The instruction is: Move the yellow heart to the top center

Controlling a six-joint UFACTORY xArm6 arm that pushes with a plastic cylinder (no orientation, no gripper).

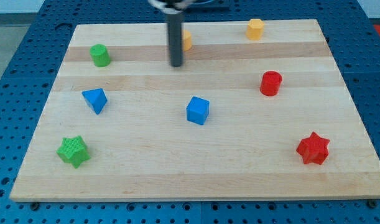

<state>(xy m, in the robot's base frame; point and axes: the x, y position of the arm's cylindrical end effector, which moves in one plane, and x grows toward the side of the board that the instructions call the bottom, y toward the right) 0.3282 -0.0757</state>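
Camera view: our tip (pixel 176 65) just left of yellow heart (pixel 186 40), top centre; end effector plain rod, gripping nothing.

A straight dark rod (pixel 176 40) is nearly all that shows of the arm. It looks charcoal to black, round in section and even in width along its visible length, with a faint lighter sheen running down one side. Its surface appears plain and matt, with no markings, screws or labels that can be made out. My tip (pixel 176 65) is cut blunt and flat and has the same dark colour as the shaft. At the far edge of the scene the rod meets a blurred mount (pixel 171 4), pale grey or white with black parts; its details are too smeared to tell.
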